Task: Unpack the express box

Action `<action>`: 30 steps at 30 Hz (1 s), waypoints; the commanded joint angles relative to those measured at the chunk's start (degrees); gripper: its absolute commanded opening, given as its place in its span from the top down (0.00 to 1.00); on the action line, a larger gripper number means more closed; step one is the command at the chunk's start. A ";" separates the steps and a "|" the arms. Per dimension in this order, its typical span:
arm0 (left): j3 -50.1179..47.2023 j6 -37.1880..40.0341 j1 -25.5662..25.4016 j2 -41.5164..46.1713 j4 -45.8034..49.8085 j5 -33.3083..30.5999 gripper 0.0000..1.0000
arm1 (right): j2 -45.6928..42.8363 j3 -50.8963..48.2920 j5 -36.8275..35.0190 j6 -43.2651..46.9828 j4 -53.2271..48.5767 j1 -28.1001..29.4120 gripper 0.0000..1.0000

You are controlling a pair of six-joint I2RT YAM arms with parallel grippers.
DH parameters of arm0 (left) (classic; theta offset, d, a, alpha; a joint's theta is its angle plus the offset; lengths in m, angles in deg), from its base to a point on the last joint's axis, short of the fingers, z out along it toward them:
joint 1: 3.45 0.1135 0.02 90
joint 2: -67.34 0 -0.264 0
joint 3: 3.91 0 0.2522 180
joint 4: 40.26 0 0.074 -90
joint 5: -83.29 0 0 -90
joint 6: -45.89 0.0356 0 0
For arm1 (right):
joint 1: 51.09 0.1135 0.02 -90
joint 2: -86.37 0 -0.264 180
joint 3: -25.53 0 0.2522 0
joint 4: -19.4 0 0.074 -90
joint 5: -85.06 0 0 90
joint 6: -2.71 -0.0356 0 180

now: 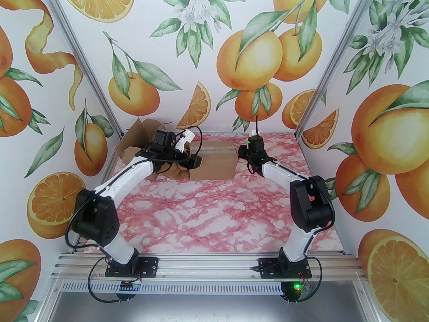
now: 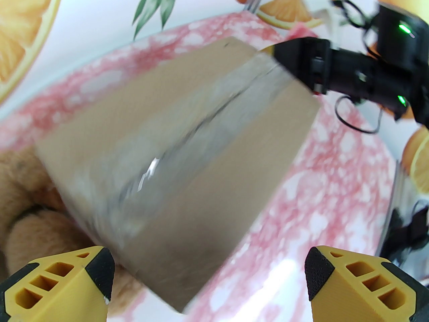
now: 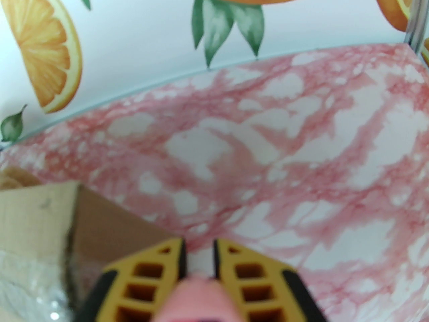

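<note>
Seemingly getting midway through unpacking the express box (image 1: 214, 161) at upper centre. Hovering the left gripper (image 2: 207, 273) wide open, empty; pinching a pink item (image 3: 197, 297) in the narrowed right gripper (image 3: 199, 247); likely leaving tan plush (image 2: 30, 193) to extract.

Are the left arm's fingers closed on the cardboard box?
No, the left fingers stand wide apart, gripping nothing, with the cardboard box lying beyond them.

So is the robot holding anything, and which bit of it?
The left gripper is open, holding nothing. The right gripper looks closed on something pink, too blurry to name or say which part.
</note>
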 commanded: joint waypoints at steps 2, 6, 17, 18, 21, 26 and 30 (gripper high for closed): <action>-2.84 11.79 -0.68 6.25 -3.98 7.72 0.05 | -5.20 -2.75 1.90 -0.68 1.87 -2.01 1.00; -5.81 20.86 -3.88 8.63 -6.32 17.49 0.06 | -8.13 -4.13 3.28 -1.51 2.72 -3.82 1.00; -10.30 10.00 -23.66 -7.16 -48.06 12.74 0.00 | -10.60 -4.44 13.77 -12.20 11.64 -10.42 1.00; -9.60 8.74 -24.52 -8.95 -50.33 12.21 0.00 | -10.52 -4.38 14.89 -12.91 12.42 -10.87 1.00; -8.80 4.74 -26.18 -14.35 -59.02 13.96 0.00 | -10.28 -3.28 17.47 -15.08 13.83 -11.76 1.00; -10.37 -0.77 -26.15 -21.84 -74.29 14.23 0.00 | -9.18 -2.27 20.06 -19.47 17.47 -12.68 1.00; -7.28 -2.59 -25.80 -27.11 -76.47 16.62 0.02 | -8.06 -3.88 22.94 -24.37 24.49 -12.64 1.00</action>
